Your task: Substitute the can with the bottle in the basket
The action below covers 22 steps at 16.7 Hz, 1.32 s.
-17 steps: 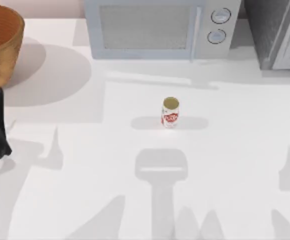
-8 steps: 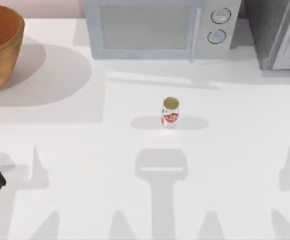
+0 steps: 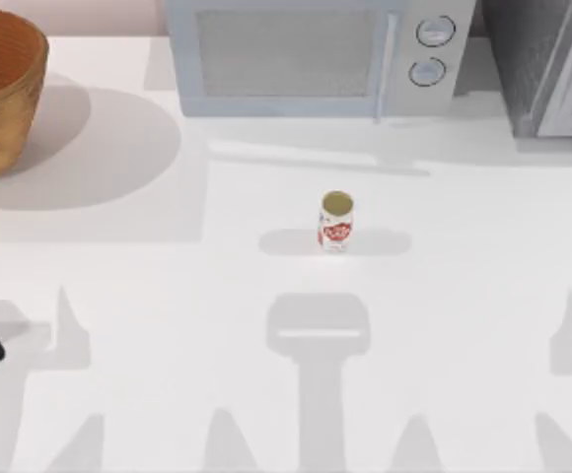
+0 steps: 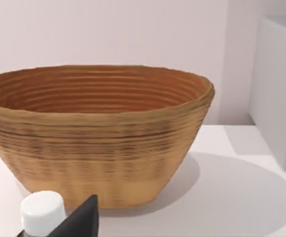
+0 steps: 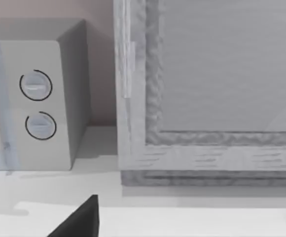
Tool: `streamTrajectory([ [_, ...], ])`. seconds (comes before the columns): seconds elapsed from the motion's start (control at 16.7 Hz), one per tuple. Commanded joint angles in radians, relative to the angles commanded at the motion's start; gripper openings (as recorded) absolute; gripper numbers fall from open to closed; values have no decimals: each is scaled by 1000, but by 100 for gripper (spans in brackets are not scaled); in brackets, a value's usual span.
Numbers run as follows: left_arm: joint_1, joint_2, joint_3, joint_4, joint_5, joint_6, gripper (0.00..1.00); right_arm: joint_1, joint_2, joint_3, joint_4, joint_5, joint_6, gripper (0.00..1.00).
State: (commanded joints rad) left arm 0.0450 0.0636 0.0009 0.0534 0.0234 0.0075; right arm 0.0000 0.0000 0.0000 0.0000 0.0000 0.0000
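We find the can (image 3: 335,221) standing upright on the white bench (image 3: 464,296), near the middle, in front of the microwave (image 3: 311,54) and well apart from everything else. Its dull gold top faces up and its red label faces the near side. Neither arm is touching it.

The basket (image 3: 0,94) sits at the far left of the bench, beside the microwave but apart from it. In the left wrist view the basket (image 4: 98,133) stands upright, its ribbed orange-brown inside showing nothing within as far as the rim allows us to see.

Our left arm appears in the top view as a dark shape at the left edge, nearer than the basket. In its wrist view a dark finger (image 4: 81,219) of the left claw lies beside a white bottle cap (image 4: 43,212), just touching it by appearance; we cannot tell whether the claw is gripping the bottle.

In the right wrist view one dark finger (image 5: 79,222) of the right claw points toward the microwave's two dials (image 5: 37,106) and a grey cabinet (image 5: 212,89); its opening cannot be judged.
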Motion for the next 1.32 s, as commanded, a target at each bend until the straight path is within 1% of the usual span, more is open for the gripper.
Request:
streamTrajectory([
  [0.24,97,221,3,191,86,23,100,0,0,0,0,0,0,100],
  [0.42,153,447,8,367,172,45,100,0,0,0,0,0,0,100],
  [0.6,200,615,17,510,260,64,100,0,0,0,0,0,0,100],
  [1.02,384,1014,19,838,395,100,100,0,0,0,0,0,0,100],
  [1.32,468,1339,26,1097,540,144,100,0,0,0,0,0,0,100],
])
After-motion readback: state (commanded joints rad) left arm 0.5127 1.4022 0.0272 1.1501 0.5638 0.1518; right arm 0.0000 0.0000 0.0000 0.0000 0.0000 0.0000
